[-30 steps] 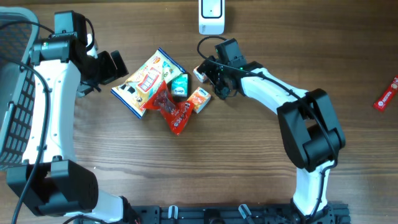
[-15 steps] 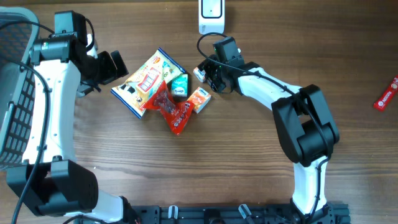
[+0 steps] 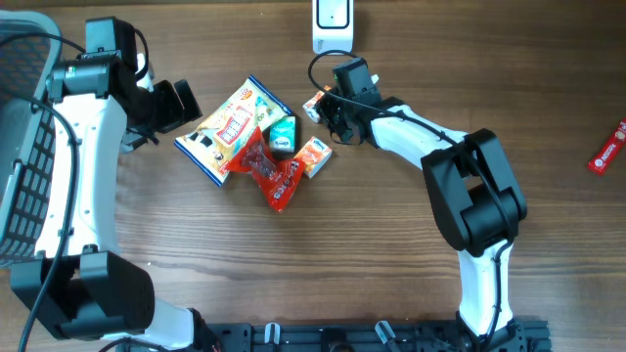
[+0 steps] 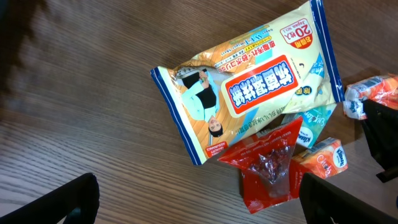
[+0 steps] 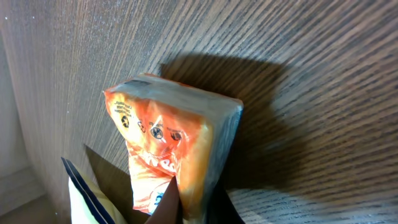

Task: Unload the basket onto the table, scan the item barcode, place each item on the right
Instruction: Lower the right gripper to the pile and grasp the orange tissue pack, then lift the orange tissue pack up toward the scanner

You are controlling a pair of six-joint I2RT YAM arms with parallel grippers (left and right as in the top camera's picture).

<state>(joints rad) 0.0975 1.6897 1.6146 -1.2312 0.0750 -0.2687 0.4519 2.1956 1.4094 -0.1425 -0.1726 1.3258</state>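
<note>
Orange pack (image 3: 314, 102) near white device (image 3: 333, 26), wipes pack (image 3: 228, 129).

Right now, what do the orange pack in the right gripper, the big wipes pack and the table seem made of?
Orange pack: likely thin glossy plastic film, judging by its creases and sheen. Wipes pack: soft printed plastic film, flat sealed ends. Table: matte wood or wood-look laminate, visible grain.

Scanner (image 3: 333, 24) behind tissue packet (image 3: 314, 104); wipes pack (image 3: 231, 132) left of it; basket (image 3: 22, 166) far left.
</note>
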